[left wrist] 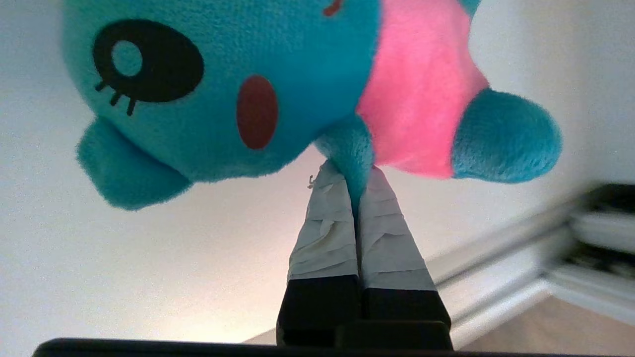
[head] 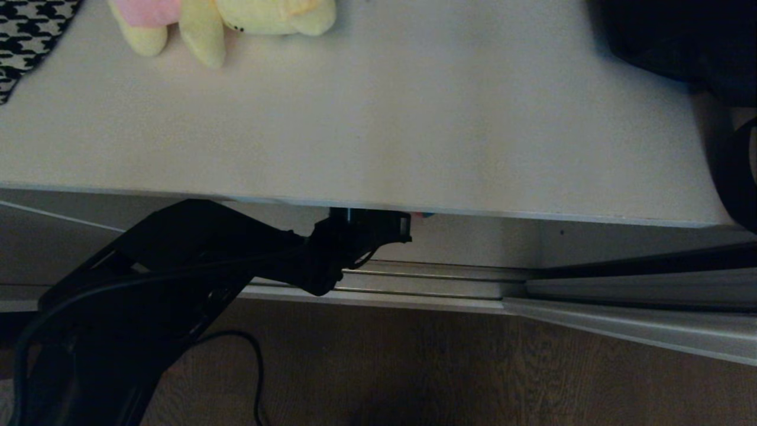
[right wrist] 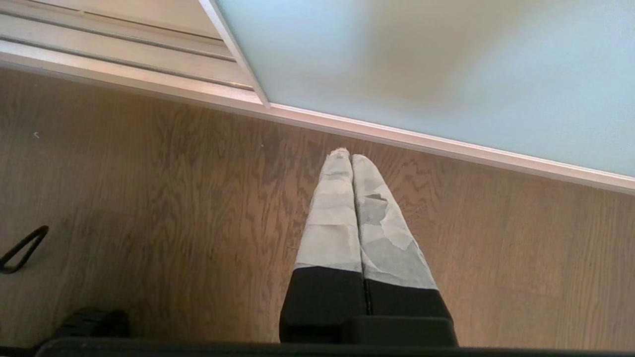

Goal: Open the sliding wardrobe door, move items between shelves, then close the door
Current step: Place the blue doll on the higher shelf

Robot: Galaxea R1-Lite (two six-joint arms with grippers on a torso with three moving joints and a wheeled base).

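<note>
My left gripper (left wrist: 353,171) is shut on a short blue limb of the blue plush toy (left wrist: 238,84), which has a pink part and a black eye and hangs off the taped fingertips. In the head view the left arm (head: 195,260) reaches under the front edge of the upper shelf (head: 378,130), where its fingers are hidden and only a sliver of the toy (head: 423,215) shows. The pale yellow plush toy (head: 236,21) with a pink part lies at the back left of that shelf. My right gripper (right wrist: 349,154) hangs shut and empty above the floor, near the frosted sliding wardrobe door (right wrist: 446,59).
A houndstooth cloth (head: 29,35) hangs at the shelf's far left, and dark items (head: 680,41) sit at its far right. The door's metal floor track (head: 426,278) runs below the shelf, with the brown wood floor (head: 443,367) in front. A black cable (head: 257,367) trails on the floor.
</note>
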